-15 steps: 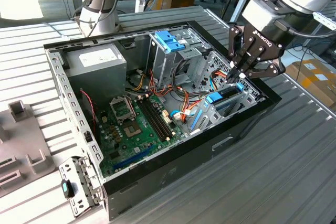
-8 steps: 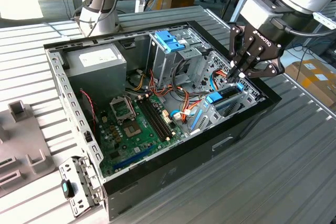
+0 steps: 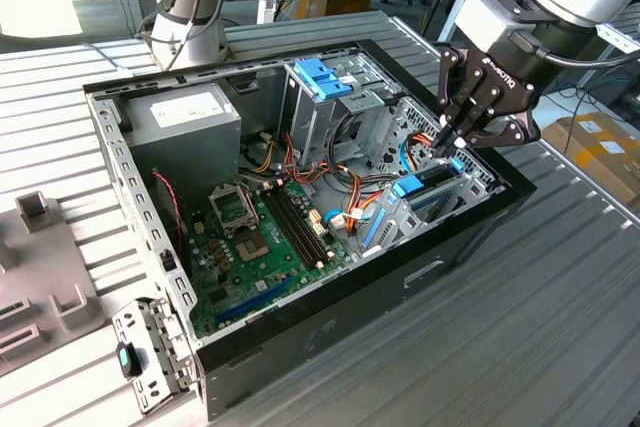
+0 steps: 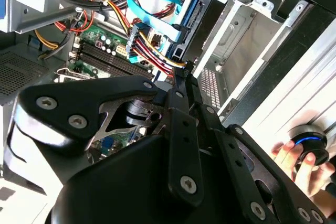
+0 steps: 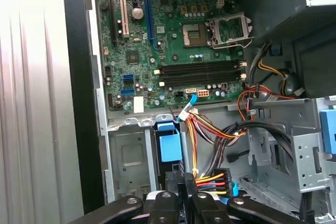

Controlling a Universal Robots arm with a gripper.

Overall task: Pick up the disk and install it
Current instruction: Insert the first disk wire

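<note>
The black end effector (image 4: 186, 85) fills the foreground in the second wrist view, its fingers drawn narrow together at the upper edge of the disk (image 3: 432, 185). The disk stands on edge in a drive bay by the front wall of the open computer case (image 3: 150, 217), which lies on the slatted counter (image 3: 560, 327), near the green motherboard (image 5: 173, 51).

disk (image 5: 170, 148) half-hidden in bay

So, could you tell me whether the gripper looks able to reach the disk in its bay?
Probably yes: the gripper is right above the disk, standing edge-up in its bay, with nothing between them.
</note>
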